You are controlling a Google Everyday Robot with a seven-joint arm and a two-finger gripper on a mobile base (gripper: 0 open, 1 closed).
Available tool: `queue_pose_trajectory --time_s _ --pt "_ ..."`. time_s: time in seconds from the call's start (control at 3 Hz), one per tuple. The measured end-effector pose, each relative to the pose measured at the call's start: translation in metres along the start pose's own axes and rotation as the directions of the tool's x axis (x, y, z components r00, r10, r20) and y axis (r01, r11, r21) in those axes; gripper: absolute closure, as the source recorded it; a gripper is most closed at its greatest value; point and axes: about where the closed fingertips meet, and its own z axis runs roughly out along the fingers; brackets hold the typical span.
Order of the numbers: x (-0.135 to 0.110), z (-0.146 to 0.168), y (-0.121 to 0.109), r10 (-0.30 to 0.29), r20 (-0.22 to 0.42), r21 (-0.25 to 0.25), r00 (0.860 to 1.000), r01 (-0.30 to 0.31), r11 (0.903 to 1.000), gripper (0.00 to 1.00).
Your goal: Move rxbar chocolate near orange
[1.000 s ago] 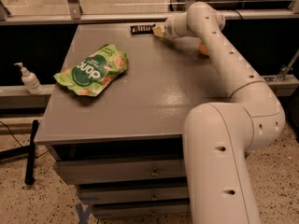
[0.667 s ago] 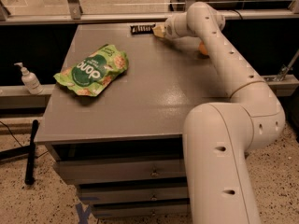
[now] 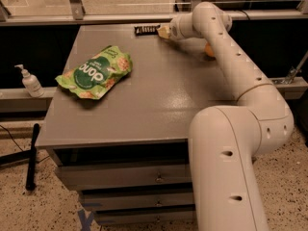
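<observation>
The robot's pale gripper is resting at the far edge of the grey table, right at one end of the small black-wrapped rxbar chocolate; whether it is open or closed cannot be told. The round orange is peeking out from behind the white arm, near the bar. A large green chip bag is lying well apart.

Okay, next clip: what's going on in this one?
The robot's arm reaches across the grey table to its far edge. There the end effector sits at the right end of the black bar, which lies flat on the table. It is not clear whether it has hold of the bar. The orange lies further right, apart from the bar and partly hidden behind the arm. A green bag lies on the table's left side, away from all this.
</observation>
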Motion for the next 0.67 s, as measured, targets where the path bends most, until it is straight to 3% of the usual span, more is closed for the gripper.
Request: queue_pose_trajectory --time_s 0.33,0.67 --pt "-0.0001 -0.0001 0.0 0.0 0.0 0.0 1.0 0.0 1.0 0.84" --pt "-0.0002 -0.0001 0.0 0.0 0.0 0.0 1.0 0.0 1.0 0.61"
